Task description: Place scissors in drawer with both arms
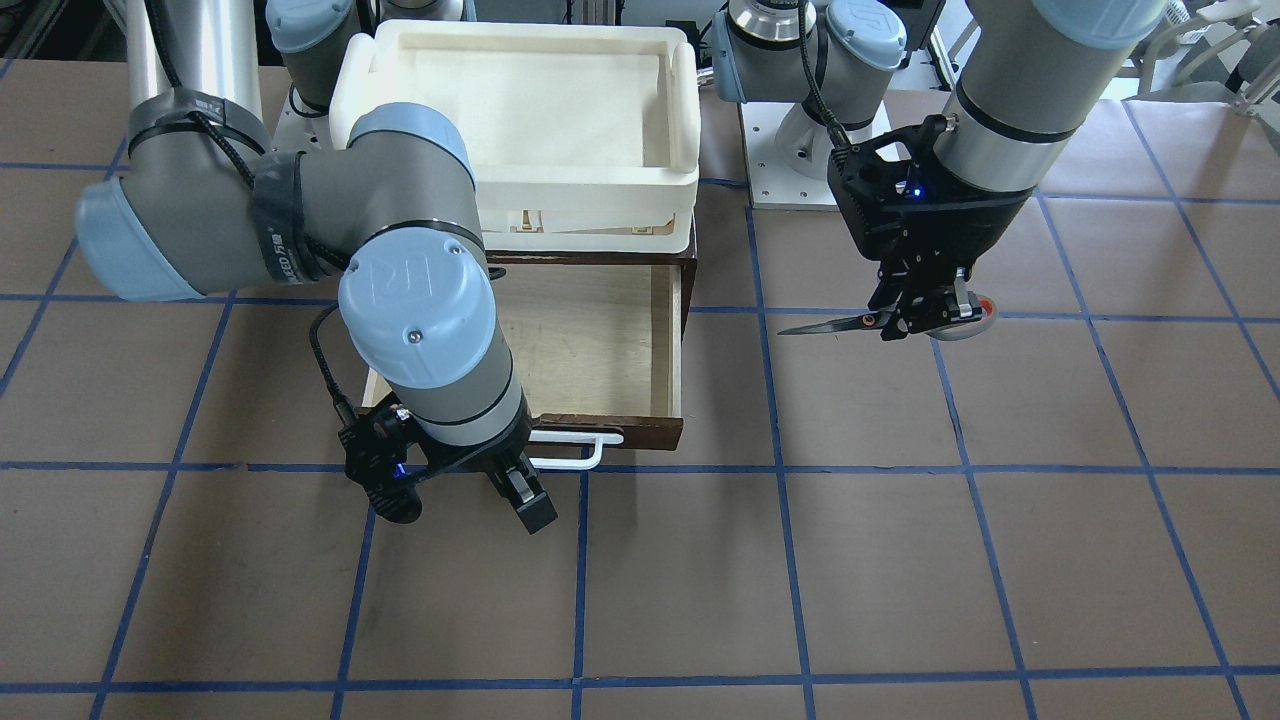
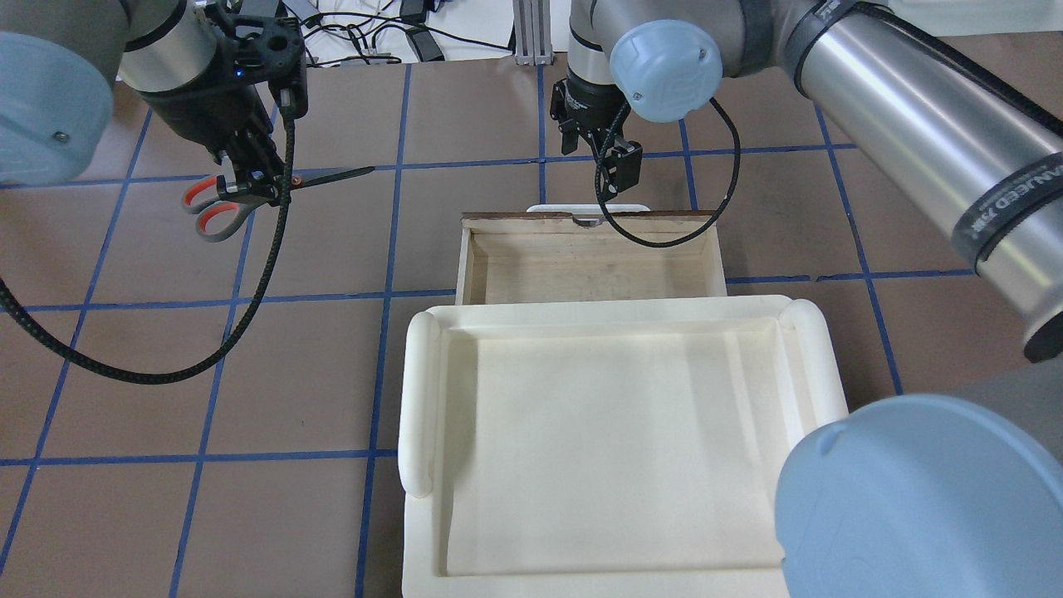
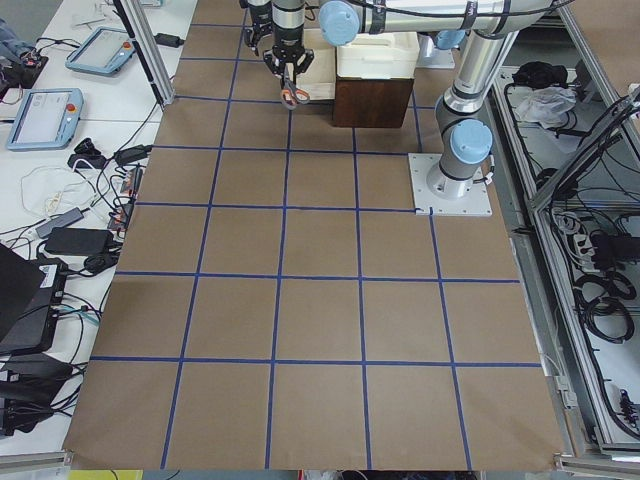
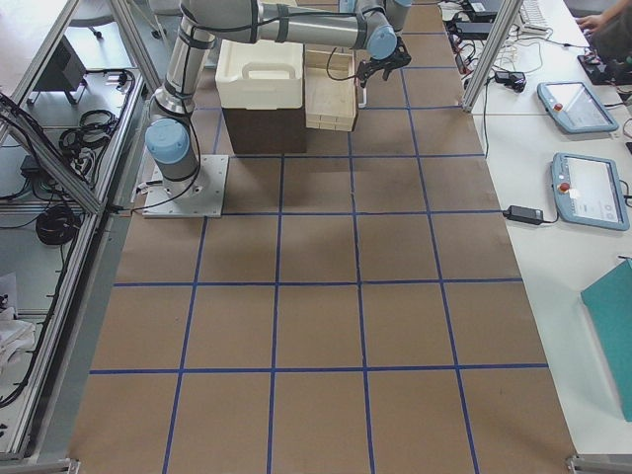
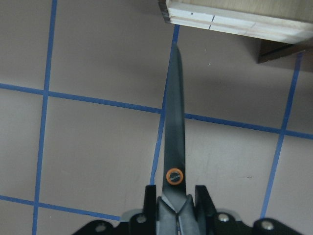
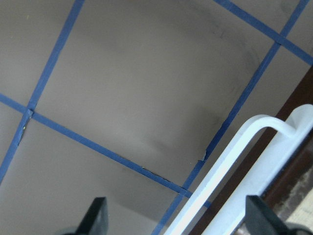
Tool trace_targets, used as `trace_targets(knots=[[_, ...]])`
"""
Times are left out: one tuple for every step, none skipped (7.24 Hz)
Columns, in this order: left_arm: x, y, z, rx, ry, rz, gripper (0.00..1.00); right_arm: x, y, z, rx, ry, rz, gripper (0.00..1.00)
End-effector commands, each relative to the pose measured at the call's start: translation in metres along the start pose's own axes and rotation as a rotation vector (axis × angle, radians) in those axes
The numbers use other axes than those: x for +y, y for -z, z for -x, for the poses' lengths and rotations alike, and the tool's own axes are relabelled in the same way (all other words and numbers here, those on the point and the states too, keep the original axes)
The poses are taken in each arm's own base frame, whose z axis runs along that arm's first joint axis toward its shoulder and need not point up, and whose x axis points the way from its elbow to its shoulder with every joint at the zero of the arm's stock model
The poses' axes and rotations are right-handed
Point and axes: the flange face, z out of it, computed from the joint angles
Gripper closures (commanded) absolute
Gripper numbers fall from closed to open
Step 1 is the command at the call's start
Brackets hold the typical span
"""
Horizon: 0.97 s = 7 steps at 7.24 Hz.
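The scissors have dark blades and grey handles lined orange-red. My left gripper is shut on them near the pivot, over the table beside the drawer. The blades point toward the drawer. In the left wrist view the blade runs up toward the drawer's corner. The dark brown drawer is pulled open and its pale wood inside holds nothing. My right gripper is open in front of the white bar handle. The handle lies just beyond the fingertips.
A cream-white plastic tray sits on top of the dark cabinet above the drawer. The brown table carries a blue tape grid. The right arm's elbow hangs over the drawer's side. Tablets and cables lie on side benches.
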Motion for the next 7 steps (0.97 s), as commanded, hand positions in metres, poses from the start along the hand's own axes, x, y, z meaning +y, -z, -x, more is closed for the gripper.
trace_targets(knots=[[-0.01,-0.001,-0.003,0.003,-0.02,0.002,1.0,-0.021,0.062,-0.034,-0.047,0.355,-0.058,0.0],[-0.025,0.007,-0.007,-0.012,-0.048,-0.013,1.0,-0.041,0.094,-0.059,-0.043,0.494,-0.095,0.0],[-0.054,0.005,-0.018,-0.013,-0.091,-0.016,1.0,-0.06,0.114,-0.084,-0.02,0.647,-0.129,0.0],[-0.083,-0.006,-0.026,-0.005,-0.136,-0.015,1.0,-0.069,0.132,-0.104,-0.004,0.776,-0.164,0.0],[-0.104,-0.015,-0.029,-0.004,-0.144,-0.019,1.0,-0.076,0.137,-0.111,-0.004,0.871,-0.179,0.0],[-0.126,-0.018,-0.032,-0.027,-0.147,-0.043,1.0,-0.078,0.143,-0.118,0.013,0.97,-0.186,0.0],[-0.159,-0.025,-0.042,-0.035,-0.167,-0.067,1.0,-0.076,0.154,-0.127,0.01,1.001,-0.199,0.0]])
